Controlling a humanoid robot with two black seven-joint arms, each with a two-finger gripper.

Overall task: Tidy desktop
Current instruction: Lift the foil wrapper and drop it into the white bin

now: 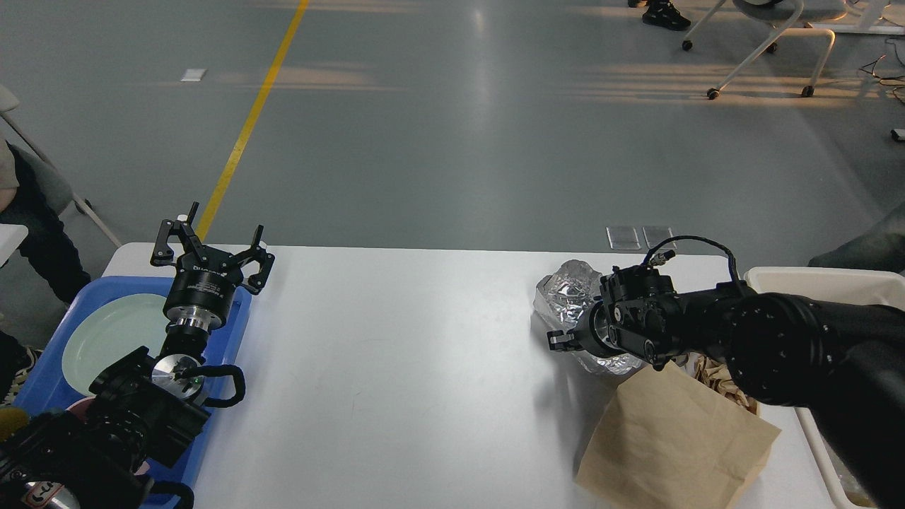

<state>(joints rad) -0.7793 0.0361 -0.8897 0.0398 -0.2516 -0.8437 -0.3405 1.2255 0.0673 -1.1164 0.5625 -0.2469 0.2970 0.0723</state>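
Across the middle of your view lies the desktop (pixel 396 367), white and mostly bare at its centre. On your left, the left gripper (pixel 212 247) hangs above the far end of a blue tray (pixel 237 332), its two fingers spread wide apart and holding nothing. A pale green plate (pixel 106 339) rests in that tray. On your right, the right gripper (pixel 558 341) reaches in sideways against a crumpled foil wrapper (pixel 569 286); you cannot tell whether its fingers are clenched on the foil. Just in front of the foil lies a brown paper bag (pixel 672 442). A beige bin (pixel 813 279) sits at the right edge.
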